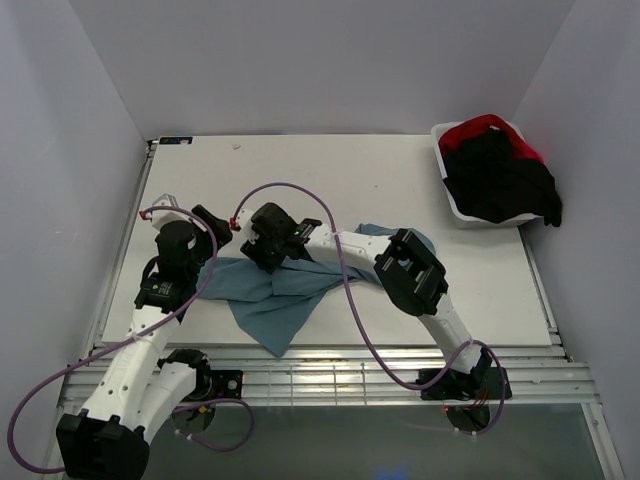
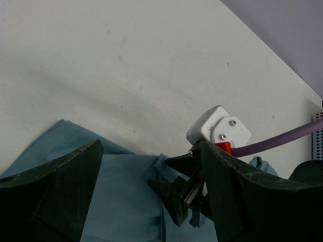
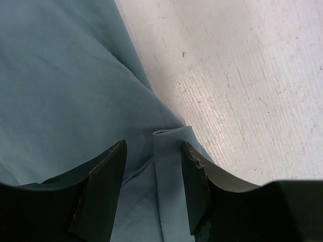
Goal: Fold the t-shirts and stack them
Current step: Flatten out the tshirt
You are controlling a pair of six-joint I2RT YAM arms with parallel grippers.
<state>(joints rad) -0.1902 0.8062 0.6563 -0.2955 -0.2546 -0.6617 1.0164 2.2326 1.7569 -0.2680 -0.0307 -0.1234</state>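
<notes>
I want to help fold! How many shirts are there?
3: a blue shirt on the table's near side, a black shirt and a red shirt piled in the white tub. More may hide underneath.

Crumpled teal tee (image 1: 270,310) nr tbl (image 1: 400,170) edge

No words, numbers or signs can be read anywhere. A small dark strip (image 1: 175,140) sits at the table (image 1: 400,180) edge, far past the left pincer (image 1: 214,224), too tiny to read.
</notes>
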